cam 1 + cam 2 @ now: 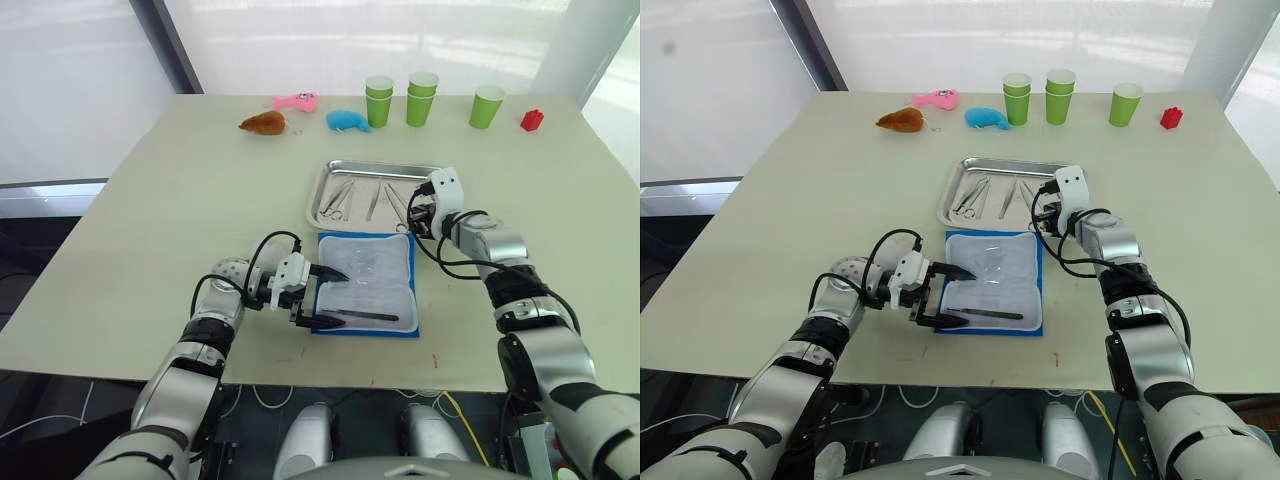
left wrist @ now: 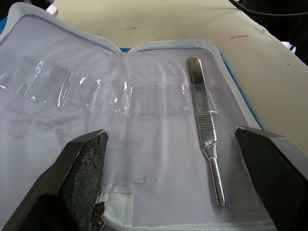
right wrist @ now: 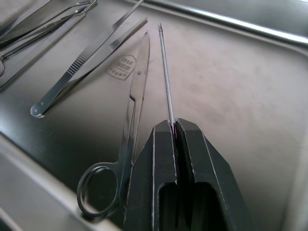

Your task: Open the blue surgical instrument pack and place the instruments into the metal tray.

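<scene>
The right pincer (image 3: pixel 174 126), over the metal tray (image 1: pixel 322 186), pinches a thin probe (image 3: pixel 165 77); lower it flat beside the scissors (image 3: pixel 129 124) before releasing. The left pincer (image 1: pixel 320 297) gapes wide over the open blue surgical instrument pack (image 1: pixel 368 252), just below the tray, where one handle tool (image 2: pixel 205 126) remains.

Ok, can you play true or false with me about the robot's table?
1. The pack lies open. True.
2. The pack is empty. False: one handle-like instrument lies in it.
3. The right tool pinches a thin probe over the tray. True.
4. The left tool is shut. False: its fingers are wide apart.
5. Scissors lie in the tray. True.
</scene>
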Robot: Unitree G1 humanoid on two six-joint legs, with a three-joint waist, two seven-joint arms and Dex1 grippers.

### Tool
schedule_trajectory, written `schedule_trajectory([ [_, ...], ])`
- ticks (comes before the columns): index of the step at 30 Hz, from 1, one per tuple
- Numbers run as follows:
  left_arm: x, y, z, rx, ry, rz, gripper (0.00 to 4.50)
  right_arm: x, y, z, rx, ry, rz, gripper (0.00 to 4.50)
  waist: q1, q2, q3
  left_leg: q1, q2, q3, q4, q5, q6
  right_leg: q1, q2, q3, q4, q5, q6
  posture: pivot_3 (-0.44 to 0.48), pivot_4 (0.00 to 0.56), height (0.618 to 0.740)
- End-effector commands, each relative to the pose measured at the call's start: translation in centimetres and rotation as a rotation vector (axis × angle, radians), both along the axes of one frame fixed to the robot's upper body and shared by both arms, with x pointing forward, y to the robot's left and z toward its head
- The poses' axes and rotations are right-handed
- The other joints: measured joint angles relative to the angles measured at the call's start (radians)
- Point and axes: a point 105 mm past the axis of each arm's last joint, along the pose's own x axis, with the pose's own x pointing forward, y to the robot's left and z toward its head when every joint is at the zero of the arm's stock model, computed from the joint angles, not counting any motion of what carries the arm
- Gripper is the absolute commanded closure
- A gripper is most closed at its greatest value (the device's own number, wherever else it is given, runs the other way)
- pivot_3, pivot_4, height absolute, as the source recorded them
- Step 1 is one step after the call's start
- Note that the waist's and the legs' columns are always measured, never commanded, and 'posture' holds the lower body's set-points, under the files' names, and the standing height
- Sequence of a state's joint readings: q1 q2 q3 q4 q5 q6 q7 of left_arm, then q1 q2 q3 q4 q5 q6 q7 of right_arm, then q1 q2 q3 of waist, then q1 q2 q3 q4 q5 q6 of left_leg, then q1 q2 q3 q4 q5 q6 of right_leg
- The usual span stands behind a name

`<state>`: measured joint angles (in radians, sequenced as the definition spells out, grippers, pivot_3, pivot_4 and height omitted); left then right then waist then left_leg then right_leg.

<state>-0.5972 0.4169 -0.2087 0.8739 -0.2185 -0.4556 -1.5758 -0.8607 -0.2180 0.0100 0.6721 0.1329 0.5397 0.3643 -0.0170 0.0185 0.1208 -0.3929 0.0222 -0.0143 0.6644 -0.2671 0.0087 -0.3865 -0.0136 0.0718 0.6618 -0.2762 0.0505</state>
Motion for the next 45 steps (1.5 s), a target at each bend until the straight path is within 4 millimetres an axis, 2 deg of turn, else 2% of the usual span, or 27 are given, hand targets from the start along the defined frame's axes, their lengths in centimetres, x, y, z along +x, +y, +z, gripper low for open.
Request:
schedule_trajectory([
  [1, -3.4, 0.3, -4.7, 0.109, 0.200, -0.065, 0.00, 0.5, 0.2, 1.8, 0.019, -0.059, 0.006, 2.99, 0.000, 0.000, 0.000, 0.000, 0.000, 0.000, 0.000, 0.000, 0.000, 0.000, 0.000, 0.000, 0.000, 0.000, 0.000, 0.000, 0.150, 0.740],
  [3, -3.4, 0.2, -4.7, 0.110, 0.201, -0.067, 0.00, 0.3, 0.1, 2.8, 0.027, -0.097, 0.026, 2.56, -0.001, 0.000, 0.000, 0.000, 0.000, 0.000, 0.000, 0.000, 0.000, 0.000, 0.000, 0.000, 0.000, 0.000, 0.000, 0.000, 0.150, 0.740],
  [7, -3.5, 0.2, -4.7, 0.112, 0.202, -0.070, 0.00, -0.2, 0.1, 4.7, 0.072, -0.186, 0.071, 0.80, -0.001, 0.001, 0.000, 0.000, 0.000, 0.000, 0.000, 0.000, 0.000, 0.000, 0.000, 0.000, 0.000, 0.000, 0.000, 0.000, 0.150, 0.740],
  [9, -3.4, 0.1, -4.7, 0.113, 0.202, -0.072, 0.00, -1.2, 0.1, 5.6, 0.084, -0.245, 0.139, 0.08, 0.000, 0.001, 0.000, 0.000, 0.000, 0.000, 0.000, 0.000, 0.000, 0.000, 0.000, 0.000, 0.000, 0.000, 0.000, 0.000, 0.150, 0.740],
  [12, -3.3, 0.1, -4.7, 0.116, 0.201, -0.073, 0.00, -3.1, -0.4, 5.9, 0.078, -0.319, 0.223, 0.08, 0.003, 0.001, 0.000, -0.001, -0.001, -0.001, 0.000, 0.000, 0.001, 0.000, -0.001, -0.001, -0.001, -0.001, 0.001, 0.000, 0.150, 0.740],
  [16, -3.3, 0.1, -4.7, 0.118, 0.199, -0.075, 0.00, -7.6, -1.0, 6.7, 0.087, -0.425, 0.415, 0.08, 0.001, 0.002, 0.000, -0.001, -0.002, -0.002, 0.000, -0.001, 0.001, 0.000, -0.001, -0.001, -0.001, -0.003, 0.004, 0.000, 0.150, 0.740],
  [20, -3.4, 0.0, -4.8, 0.117, 0.201, -0.078, 0.00, -11.1, -2.2, 7.1, 0.075, -0.421, 0.548, 0.08, -0.001, 0.000, 0.003, -0.001, -0.002, -0.003, 0.000, -0.001, 0.001, 0.000, -0.001, 0.000, -0.001, -0.003, 0.006, 0.000, 0.150, 0.740],
  [23, -3.5, -0.1, -4.9, 0.116, 0.202, -0.083, 0.00, -14.3, -3.9, 7.2, -0.004, -0.414, 0.688, 0.08, 0.004, -0.002, 0.004, -0.002, -0.002, -0.006, 0.001, -0.001, 0.001, 0.000, -0.002, -0.001, -0.001, -0.003, 0.006, 0.000, 0.150, 0.740],
  [26, -3.6, -0.1, -4.9, 0.117, 0.202, -0.086, 0.00, -16.6, -5.5, 7.5, -0.039, -0.382, 0.786, 0.08, 0.004, -0.002, 0.004, -0.001, -0.002, -0.008, 0.000, -0.002, 0.003, 0.004, -0.002, -0.003, -0.004, -0.004, 0.006, 0.000, 0.150, 0.740],
  [28, -3.6, 0.0, -4.9, 0.118, 0.202, -0.086, 0.00, -17.5, -6.3, 8.1, -0.039, -0.366, 0.823, 0.08, 0.001, -0.002, 0.005, 0.000, -0.003, -0.009, 0.000, -0.002, 0.003, 0.004, -0.003, -0.003, -0.004, -0.004, 0.006, 0.000, 0.150, 0.740],
  [34, -3.5, 0.2, -5.0, 0.125, 0.205, -0.081, 0.00, -19.7, -9.0, 12.1, -0.064, -0.376, 0.909, 0.08, 0.002, -0.002, 0.006, 0.002, -0.003, -0.009, 0.000, -0.002, 0.004, 0.007, -0.003, -0.004, -0.006, -0.005, 0.005, 0.000, 0.150, 0.740],
  [39, -3.5, 0.4, -5.0, 0.132, 0.207, -0.081, 0.00, -21.2, -9.9, 14.3, -0.023, -0.331, 1.006, 0.08, 0.003, -0.001, 0.006, 0.002, -0.003, -0.010, 0.000, -0.003, 0.004, 0.008, -0.004, -0.004, -0.006, -0.005, 0.005, 0.000, 0.150, 0.740],
  [45, -3.4, 0.3, -4.8, 0.135, 0.206, -0.085, 0.00, -21.4, -9.7, 14.7, 0.001, -0.285, 1.063, 0.08, 0.005, -0.001, 0.006, 0.002, -0.001, -0.011, -0.001, -0.003, 0.004, 0.007, -0.005, -0.005, -0.007, -0.006, 0.003, 0.000, 0.150, 0.740],
])
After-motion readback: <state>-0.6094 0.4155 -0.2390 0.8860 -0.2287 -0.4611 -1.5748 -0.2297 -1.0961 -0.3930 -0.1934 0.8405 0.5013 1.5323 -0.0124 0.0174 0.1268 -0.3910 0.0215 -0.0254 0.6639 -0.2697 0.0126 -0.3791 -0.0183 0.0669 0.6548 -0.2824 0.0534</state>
